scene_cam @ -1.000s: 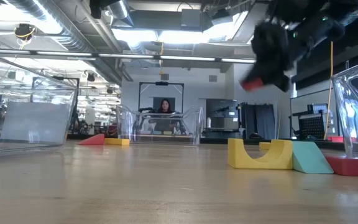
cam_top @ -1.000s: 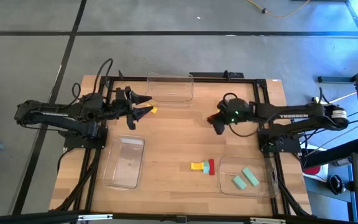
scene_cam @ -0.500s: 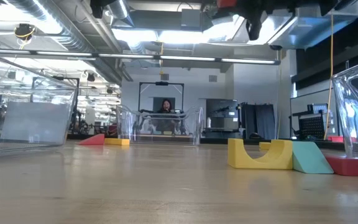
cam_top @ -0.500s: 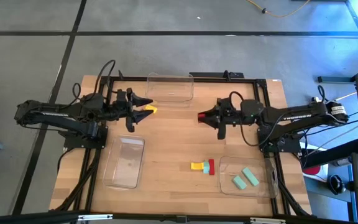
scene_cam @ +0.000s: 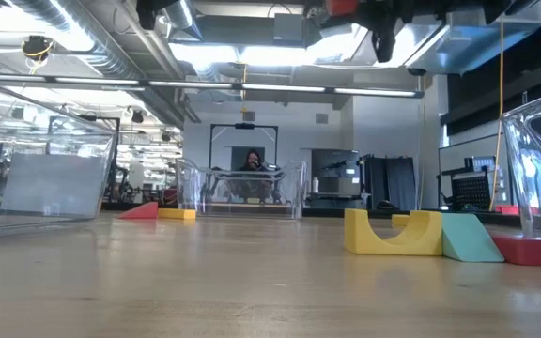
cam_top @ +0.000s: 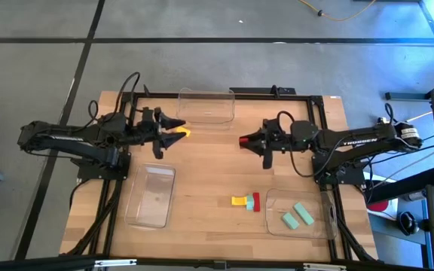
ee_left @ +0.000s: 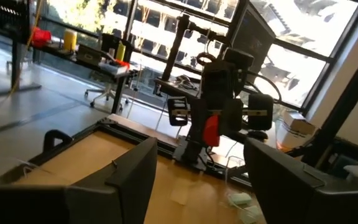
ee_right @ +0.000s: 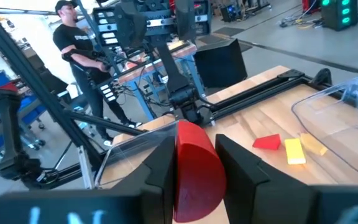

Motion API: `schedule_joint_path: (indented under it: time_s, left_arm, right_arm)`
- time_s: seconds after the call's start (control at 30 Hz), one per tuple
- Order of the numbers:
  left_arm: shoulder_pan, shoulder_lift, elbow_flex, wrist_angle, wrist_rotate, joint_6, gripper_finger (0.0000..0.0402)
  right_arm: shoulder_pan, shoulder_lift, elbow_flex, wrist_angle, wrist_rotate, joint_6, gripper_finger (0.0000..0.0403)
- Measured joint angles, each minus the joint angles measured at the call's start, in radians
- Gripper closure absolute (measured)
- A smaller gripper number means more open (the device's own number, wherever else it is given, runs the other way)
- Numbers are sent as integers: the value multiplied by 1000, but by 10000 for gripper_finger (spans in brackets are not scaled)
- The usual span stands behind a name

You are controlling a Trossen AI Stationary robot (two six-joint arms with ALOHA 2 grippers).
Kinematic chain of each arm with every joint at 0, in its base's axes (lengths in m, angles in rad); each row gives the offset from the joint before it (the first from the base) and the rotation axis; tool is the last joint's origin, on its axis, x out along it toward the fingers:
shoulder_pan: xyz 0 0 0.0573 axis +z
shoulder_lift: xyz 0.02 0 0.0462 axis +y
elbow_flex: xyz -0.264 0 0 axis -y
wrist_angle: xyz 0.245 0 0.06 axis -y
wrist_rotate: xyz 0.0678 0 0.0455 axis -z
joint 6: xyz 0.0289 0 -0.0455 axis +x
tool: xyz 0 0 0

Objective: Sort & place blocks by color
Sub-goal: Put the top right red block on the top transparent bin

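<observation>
My right gripper (cam_top: 247,140) hangs level over the middle of the table, shut on a red block (ee_right: 194,167) with a rounded top, also seen from the left wrist (ee_left: 211,129). My left gripper (cam_top: 173,128) stands open and raised at the far left, holding nothing. On the table below it lie a red wedge (ee_right: 266,142) and yellow blocks (ee_right: 294,151). A yellow arch (scene_cam: 393,232), a teal wedge (scene_cam: 468,238) and a red block (scene_cam: 526,250) rest together at the near right. Two mint blocks (cam_top: 296,214) lie in the near right tray. My right gripper pinches the red block by its two side faces (ee_right: 180,163) between its two fingers. The fingers lie level and point toward the table's left side. The block is lifted well clear of the table, its rounded end sticking out past the fingertips.
Three clear trays stand on the table: one at the far edge (cam_top: 206,105), one near left (cam_top: 151,196), one near right (cam_top: 313,226). Bare wood lies between the two arms. A person (ee_right: 79,43) stands in the room beyond the table.
My right gripper has risen and tipped up from pointing down to level, swinging toward the table's left with the red block lifted clear. For the last half second it has hung still.
</observation>
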Motion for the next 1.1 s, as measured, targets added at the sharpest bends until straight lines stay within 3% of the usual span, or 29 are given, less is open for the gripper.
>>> schedule_joint_path:
  time_s: [0.17,0.3,0.53,0.87,1.1]
  left_arm:
    - [21,133,0,9,109,-83,170]
    - [22,267,0,186,197,-104,170]
    - [2,436,1,493,255,-151,170]
    - [-21,480,1,523,160,-182,170]
    - [-17,524,38,532,164,-167,170]
  right_arm:
    - [-11,74,64,8,22,-23,314]
    - [-10,178,173,8,10,-74,314]
    - [-10,301,304,6,-68,-113,314]
    - [-6,318,319,26,-84,-77,314]
    - [-5,410,320,148,-77,-4,314]
